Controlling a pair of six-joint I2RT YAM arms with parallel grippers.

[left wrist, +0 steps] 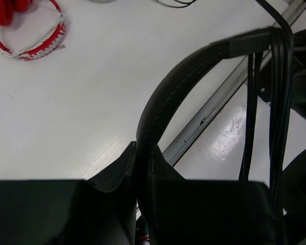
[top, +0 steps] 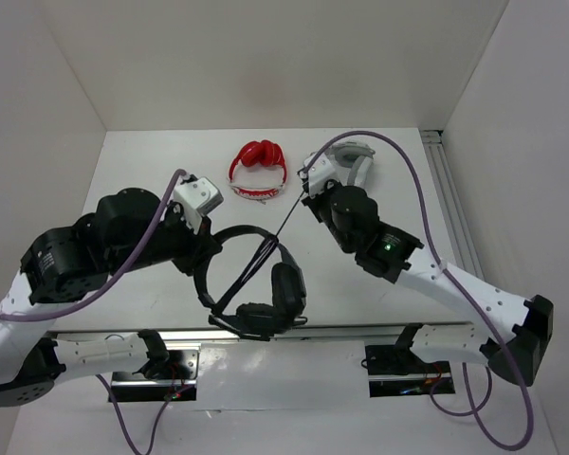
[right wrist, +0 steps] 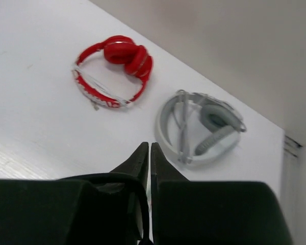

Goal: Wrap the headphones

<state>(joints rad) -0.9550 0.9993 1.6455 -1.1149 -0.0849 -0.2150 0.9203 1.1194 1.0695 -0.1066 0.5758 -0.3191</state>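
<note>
The black headphones (top: 266,294) hang in the air above the table's near edge, headband (left wrist: 178,87) arching up, earcups (top: 286,284) low. My left gripper (top: 205,262) is shut on the headband, which runs between its fingers in the left wrist view (left wrist: 143,153). Several strands of the thin black cable (left wrist: 276,76) hang over the headband's far end. One taut length of cable (top: 273,237) runs up to my right gripper (top: 305,194), which is shut on it. In the right wrist view the cable (right wrist: 143,204) curls in behind the closed fingertips (right wrist: 142,158).
Red headphones (top: 258,169) lie at the back centre and also show in the right wrist view (right wrist: 115,71). Grey-white headphones (top: 349,161) lie just beyond my right gripper, also in the right wrist view (right wrist: 201,127). A metal rail (top: 360,329) runs along the near table edge. White walls enclose the table.
</note>
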